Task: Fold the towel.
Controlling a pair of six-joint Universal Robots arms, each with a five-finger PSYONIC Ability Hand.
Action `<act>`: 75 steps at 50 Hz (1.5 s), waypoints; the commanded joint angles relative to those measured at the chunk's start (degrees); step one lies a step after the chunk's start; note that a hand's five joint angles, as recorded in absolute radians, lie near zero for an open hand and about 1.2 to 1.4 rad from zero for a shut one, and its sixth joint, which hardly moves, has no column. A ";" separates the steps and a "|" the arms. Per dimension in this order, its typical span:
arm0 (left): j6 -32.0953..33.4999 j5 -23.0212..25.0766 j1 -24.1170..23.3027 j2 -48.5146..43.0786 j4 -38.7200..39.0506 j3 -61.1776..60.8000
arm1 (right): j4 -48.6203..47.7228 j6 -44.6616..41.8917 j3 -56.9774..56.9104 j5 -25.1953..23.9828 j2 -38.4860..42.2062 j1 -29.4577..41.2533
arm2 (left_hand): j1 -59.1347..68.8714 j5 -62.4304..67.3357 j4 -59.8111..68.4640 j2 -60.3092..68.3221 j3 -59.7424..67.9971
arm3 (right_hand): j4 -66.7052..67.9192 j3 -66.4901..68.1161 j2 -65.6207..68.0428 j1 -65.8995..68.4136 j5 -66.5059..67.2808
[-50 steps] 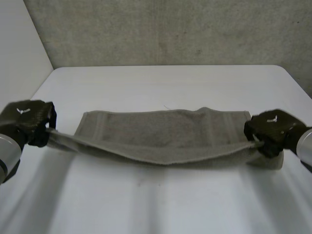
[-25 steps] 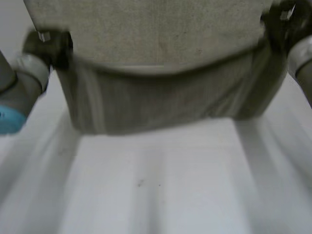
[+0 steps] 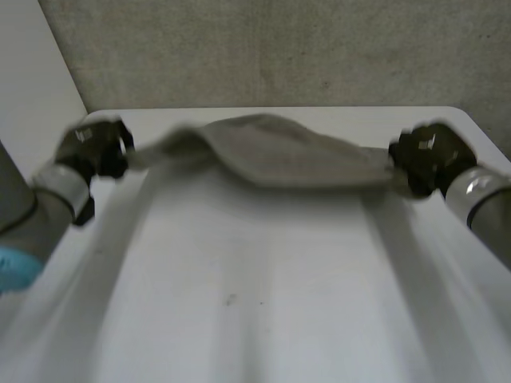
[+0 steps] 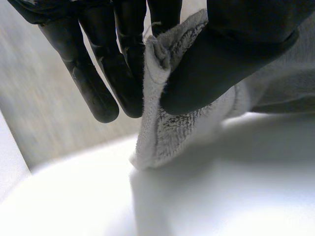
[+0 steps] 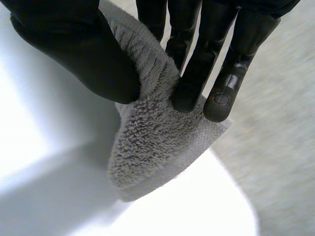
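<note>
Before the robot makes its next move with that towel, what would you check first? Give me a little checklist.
1. The left robot hand pinches one end of the towel between thumb and fingers: ok.
2. The right robot hand pinches the other end: ok.
3. The towel spans from hand to hand: ok.
4. Both hands about level with each other, at the far side of the white table: ok.
5. Towel edges lined up for the fold: cannot tell.
</note>
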 commanded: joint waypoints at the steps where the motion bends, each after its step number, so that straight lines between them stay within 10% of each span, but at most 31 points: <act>1: 7.28 3.11 1.22 3.06 1.87 -16.49 | 0.37 -4.62 9.44 -1.84 0.66 -2.84 | 13.64 11.57 10.24 10.23 10.30 | 11.61 11.79 12.03 1.38 12.86; 26: 18.55 7.32 10.54 32.86 -14.04 -30.32 | 23.39 -12.97 12.34 -1.40 -20.79 -5.83 | 13.64 11.57 10.24 10.23 10.30 | 11.61 11.79 12.03 1.38 12.86; 50: 17.76 0.84 1.84 -18.44 0.73 11.93 | -1.99 -12.18 -13.65 6.94 21.29 0.06 | 13.64 11.57 10.24 10.23 10.30 | 11.61 11.79 12.03 1.38 12.86; 65: 17.67 -2.25 -1.15 -33.58 0.47 29.89 | -10.62 -12.70 -26.15 8.97 35.10 1.03 | 13.64 11.57 10.24 10.23 10.30 | 6.50 6.69 6.93 -3.72 7.76; 66: 17.58 -2.25 -1.50 -33.76 0.73 29.89 | -10.62 -12.88 -26.15 9.05 35.46 1.03 | -16.48 -18.55 -19.88 -19.88 -19.82 | -48.33 -48.15 -47.91 -58.56 -47.08; 67: 17.58 -2.25 -1.50 -33.76 0.73 29.89 | -10.62 -12.88 -26.15 9.06 35.46 1.03 | -16.78 -18.85 -20.18 -20.19 -20.12 | -48.88 -48.70 -48.46 -59.11 -47.63; 68: 17.58 -2.42 -1.85 -33.67 0.73 29.89 | -10.62 -12.79 -26.15 8.79 35.55 1.20 | -56.36 -58.43 -59.76 -59.77 -59.70 | -58.39 -58.21 -57.97 -68.62 -57.14; 75: 17.41 -2.69 -2.91 -31.12 0.56 28.49 | -11.76 -10.33 -26.06 8.88 31.42 1.03 | -56.36 -58.43 -59.76 -59.77 -59.70 | -58.39 -58.21 -57.97 -68.62 -57.14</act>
